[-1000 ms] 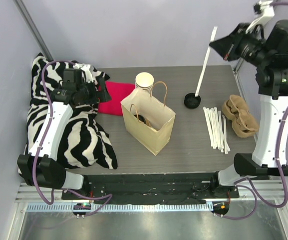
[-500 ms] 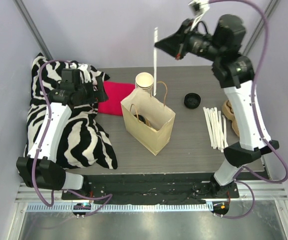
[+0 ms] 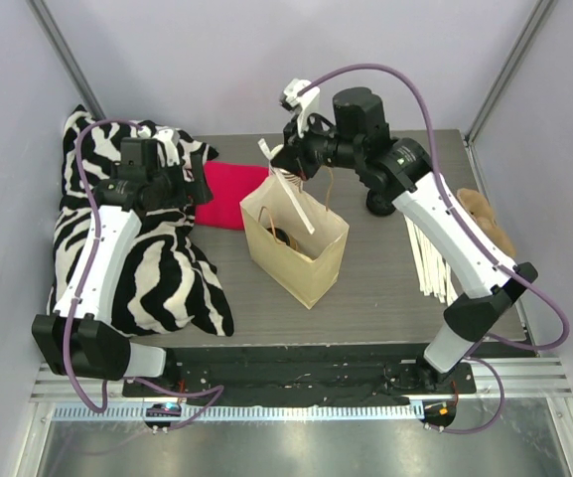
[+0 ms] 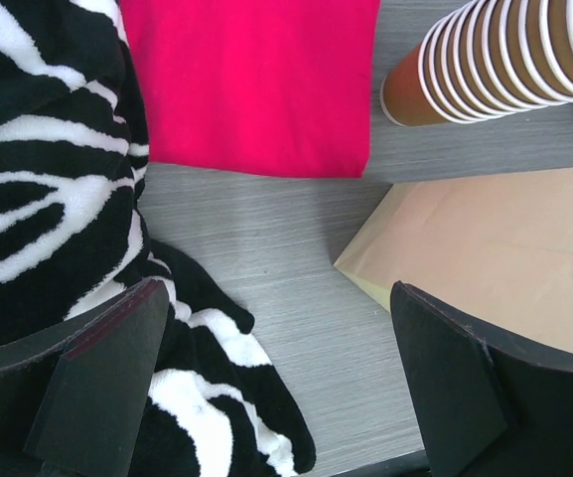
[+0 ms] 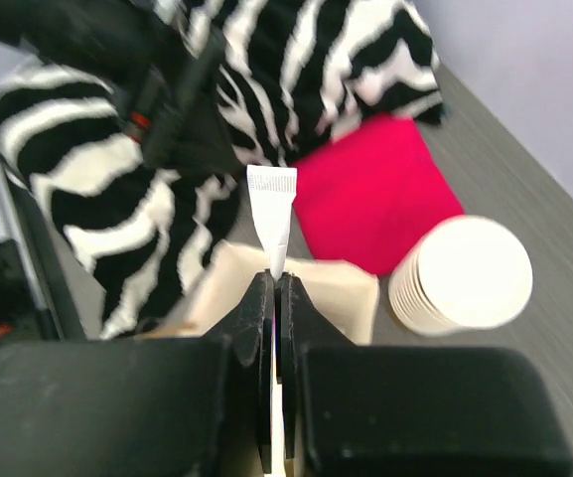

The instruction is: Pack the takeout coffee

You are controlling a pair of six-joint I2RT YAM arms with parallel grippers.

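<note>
Pinching wrapped straw in shut right gripper, axis 11-to-5 o'clock, lower tip over paper bag mouth; left gripper agape at 9 o'clock.

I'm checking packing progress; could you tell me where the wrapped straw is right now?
In the top view, the straw is pinched in the right pincer at mid-table, slanting down over the open paper bag, beside the cup stack.

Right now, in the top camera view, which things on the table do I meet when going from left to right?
Zebra-striped fabric → red cloth → brown paper bag → loose white straws → tan object by the right edge.
</note>
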